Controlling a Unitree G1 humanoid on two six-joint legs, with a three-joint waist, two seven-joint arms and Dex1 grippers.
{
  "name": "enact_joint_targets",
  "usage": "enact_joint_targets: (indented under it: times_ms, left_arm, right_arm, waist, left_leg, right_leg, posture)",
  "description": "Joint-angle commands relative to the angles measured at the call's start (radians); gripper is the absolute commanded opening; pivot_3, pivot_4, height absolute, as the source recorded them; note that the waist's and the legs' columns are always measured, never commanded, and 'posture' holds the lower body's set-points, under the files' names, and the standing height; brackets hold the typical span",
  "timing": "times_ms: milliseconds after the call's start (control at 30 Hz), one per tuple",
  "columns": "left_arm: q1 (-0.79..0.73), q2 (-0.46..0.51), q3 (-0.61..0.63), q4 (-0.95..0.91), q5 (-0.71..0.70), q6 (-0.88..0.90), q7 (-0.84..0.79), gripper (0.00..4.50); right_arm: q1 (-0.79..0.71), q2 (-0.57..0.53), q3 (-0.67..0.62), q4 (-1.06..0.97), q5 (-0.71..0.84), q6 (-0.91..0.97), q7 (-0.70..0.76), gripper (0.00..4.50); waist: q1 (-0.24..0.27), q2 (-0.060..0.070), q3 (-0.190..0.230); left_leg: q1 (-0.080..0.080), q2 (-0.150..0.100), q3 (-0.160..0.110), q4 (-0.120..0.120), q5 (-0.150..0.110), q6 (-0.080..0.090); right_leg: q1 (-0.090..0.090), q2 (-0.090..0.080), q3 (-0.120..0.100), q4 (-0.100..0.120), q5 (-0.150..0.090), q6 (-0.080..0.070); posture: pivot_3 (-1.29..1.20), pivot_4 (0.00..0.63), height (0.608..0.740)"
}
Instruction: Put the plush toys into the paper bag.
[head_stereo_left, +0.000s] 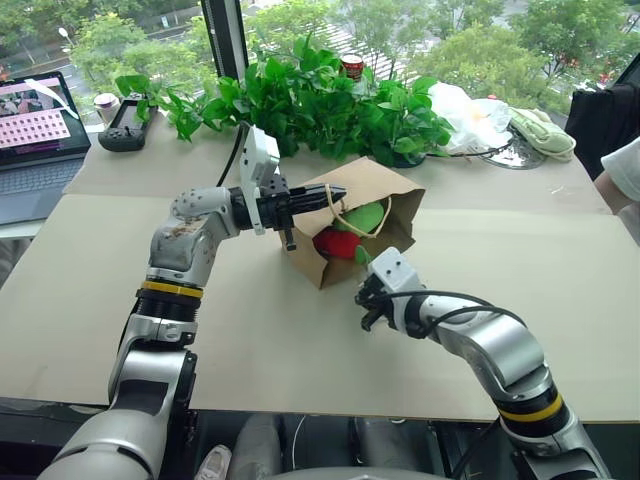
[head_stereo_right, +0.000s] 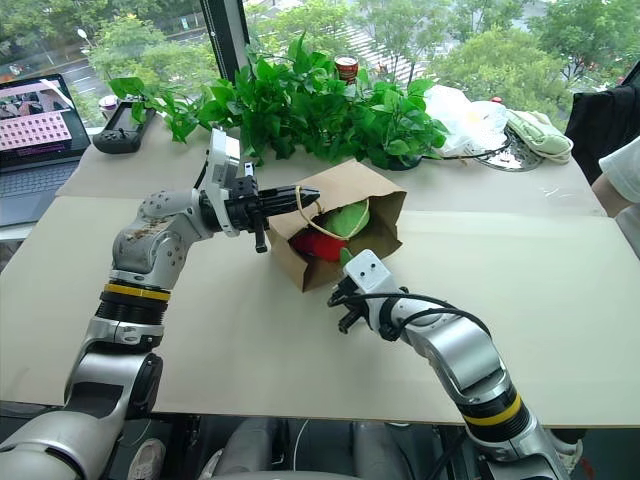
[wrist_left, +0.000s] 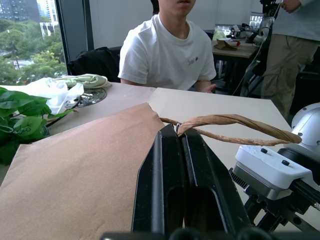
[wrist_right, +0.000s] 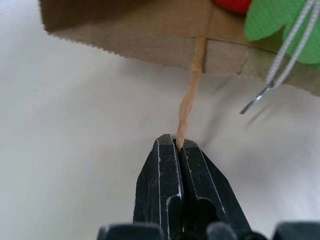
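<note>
**Both my grippers pinch the bag's cord handles, toys inside**

The table (head_stereo_left: 300, 380) under my arms is wide and covered in pale beige. On it lies one paper bag (head_stereo_left: 385, 185), tipped on its side near the middle, just in front of the leafy plants (head_stereo_left: 320, 95). Its long axis runs from its closed bottom, back by the plants, to its open mouth, which points toward me and to my right. It is plain brown kraft paper, unprinted, with a zigzag-cut rim and two thin twisted tan cord handles.

Two plush toys sit in the mouth. The red chili toy (head_stereo_left: 335, 243) lies low at the opening, its green stem tip (head_stereo_left: 362, 256) poking out over the rim toward my right gripper. The green toy (head_stereo_left: 365, 216) is a rounded bright lump just behind and above the red one, touching it.

My left gripper (head_stereo_left: 335, 195) reaches in level from the left; its two black fingers are pressed together on the upper handle (wrist_left: 235, 122), holding the top edge of the mouth up. My right gripper (wrist_right: 178, 145) sits on the near side of the bag, low over the table, fingers closed tight on the lower handle (wrist_right: 192, 80), whose cord runs taut from the rim to my fingertips.
</note>
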Motion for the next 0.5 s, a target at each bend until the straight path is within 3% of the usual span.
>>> enact_joint_targets:
  times_ms: [33, 300, 500]
  left_arm:
    - [-0.029, 0.003, 0.008, -0.002, 0.004, -0.027, -0.012, 0.0]
    - [-0.042, -0.029, 0.044, 0.024, -0.021, -0.012, 0.037, 0.0]
    - [-0.05, -0.07, 0.139, 0.017, -0.067, 0.042, 0.194, 0.0]
  right_arm:
    - [-0.052, -0.018, -0.076, -0.056, 0.006, -0.03, 0.009, 0.03]
    - [-0.178, -0.086, -0.211, -0.228, 0.094, -0.031, 0.095, 0.03]
    - [-0.259, -0.129, -0.196, -0.243, 0.089, -0.017, 0.085, 0.03]
  waist:
    - [0.0, 0.0, 0.0]
    - [0.001, 0.0, 0.0]
    - [0.0, 0.0, 0.0]
  left_leg:
    - [0.0, 0.0, 0.0, 0.0, 0.0, 0.0]
    - [0.0, 0.0, 0.0, 0.0, 0.0, 0.0]
    - [0.0, 0.0, -0.001, 0.0, 0.0, 0.0]
  right_leg:
    - [0.0, 0.0, 0.0, 0.0, 0.0, 0.0]
    - [0.0, 0.0, 0.0, 0.0, 0.0, 0.0]
    - [0.0, 0.0, 0.0, 0.0, 0.0, 0.0]
  posture:
    - [0.0, 0.15, 0.713]
    - [0.0, 0.15, 0.713]
    - [0.0, 0.15, 0.713]
